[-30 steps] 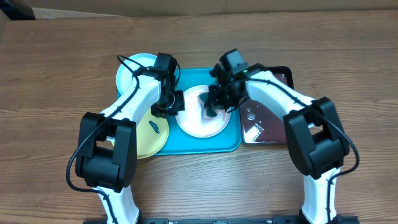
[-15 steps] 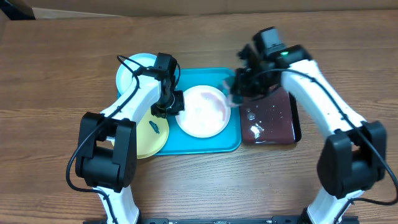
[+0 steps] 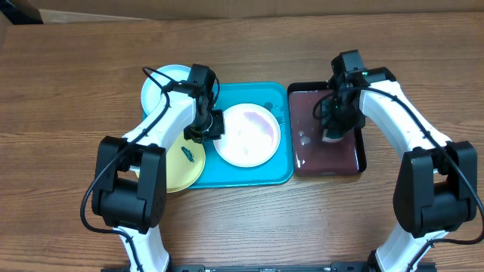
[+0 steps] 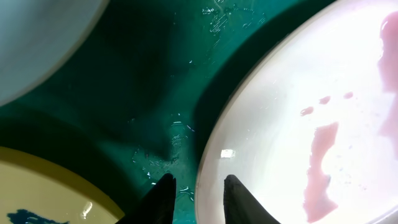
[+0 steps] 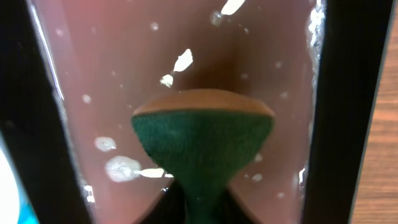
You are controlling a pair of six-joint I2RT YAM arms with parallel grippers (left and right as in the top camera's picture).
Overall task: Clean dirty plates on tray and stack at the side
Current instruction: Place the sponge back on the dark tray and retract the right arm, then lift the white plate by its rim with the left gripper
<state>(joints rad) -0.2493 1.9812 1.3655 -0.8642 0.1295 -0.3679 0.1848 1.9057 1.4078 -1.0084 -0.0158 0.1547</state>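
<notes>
Right tool (image 5: 196, 205), clenched on the green sponge (image 5: 202, 140), has left the white plate (image 3: 247, 136) and now holds the sponge down in the black tray (image 3: 361, 155) of reddish liquid. Left tool (image 4: 198, 196) stays at the plate's left rim, fingers slightly parted astride it. The pink-smeared plate lies on the turquoise tray (image 3: 249, 175), with the blue plate (image 3: 155, 87) and yellow plate (image 3: 178, 170) at the tray's left edge

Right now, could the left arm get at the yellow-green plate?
Probably yes. The yellow-green plate lies just beside the left end effector, which straddles the rim of the white plate, and nothing stands in between.
</notes>
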